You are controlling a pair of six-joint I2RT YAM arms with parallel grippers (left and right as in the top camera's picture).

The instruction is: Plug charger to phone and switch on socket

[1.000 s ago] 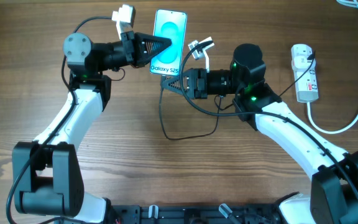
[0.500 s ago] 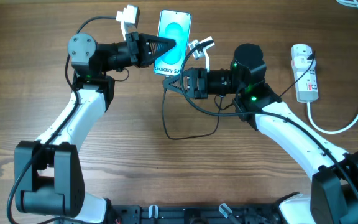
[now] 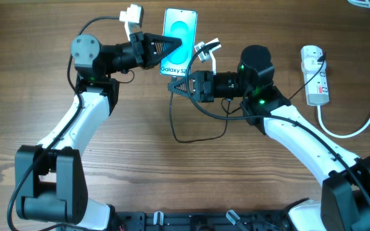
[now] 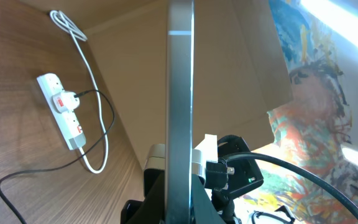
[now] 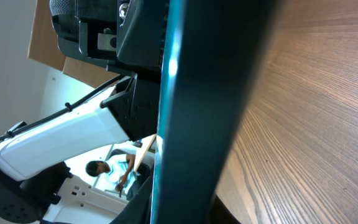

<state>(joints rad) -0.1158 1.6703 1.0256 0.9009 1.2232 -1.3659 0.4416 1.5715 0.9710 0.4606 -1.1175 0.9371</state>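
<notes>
- Now the white-rimmed turquoise phone (image 3: pixel 178 35) is clamped in the closed left gripper (image 3: pixel 176 45).
- Thin black charger cable (image 3: pixel 174 119) is between the closing fingers of the right gripper (image 3: pixel 180 85) at the phone's lower edge; plug-in unconfirmed.
- White power strip (image 3: pixel 315 76), far right, is yet to be switched.

From above, the right pincer (image 3: pixel 180 85) is just below the phone (image 3: pixel 178 35)'s lower edge, but the charger (image 3: pixel 173 119)'s connector tip and the pincer's hold cannot be made out. The right wrist camera shows the phone only as a dark, blurred slab.
</notes>
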